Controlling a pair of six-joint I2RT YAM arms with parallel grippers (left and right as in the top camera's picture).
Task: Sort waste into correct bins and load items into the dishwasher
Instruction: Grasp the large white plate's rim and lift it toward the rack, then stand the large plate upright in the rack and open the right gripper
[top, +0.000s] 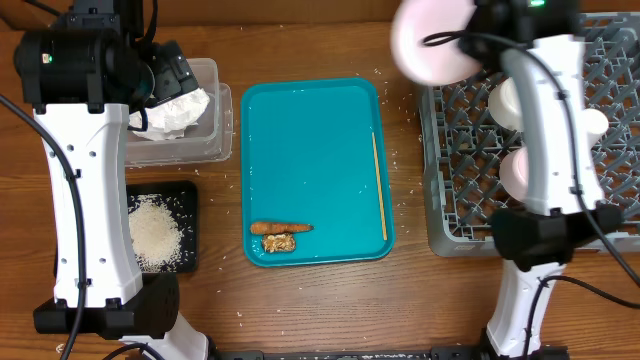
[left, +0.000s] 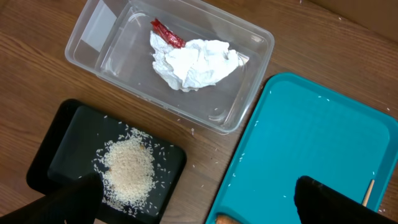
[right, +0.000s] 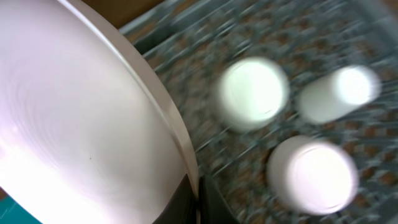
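Plate (top: 430, 40) tight in right pincer (right: 189, 200) over rack (top: 470, 210) corner; left pincer (left: 202, 202) wide apart, empty.

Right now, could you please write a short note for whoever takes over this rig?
Left tool open, empty, over the clear tub. Right tool shut on the plate, above a corner of the rack.
Done: napkin and red wrapper in the tub; rice in the black tray; bowls and cup in the rack.
To do: rack the plate; bin the carrot stick and brown chunk from the teal tray.
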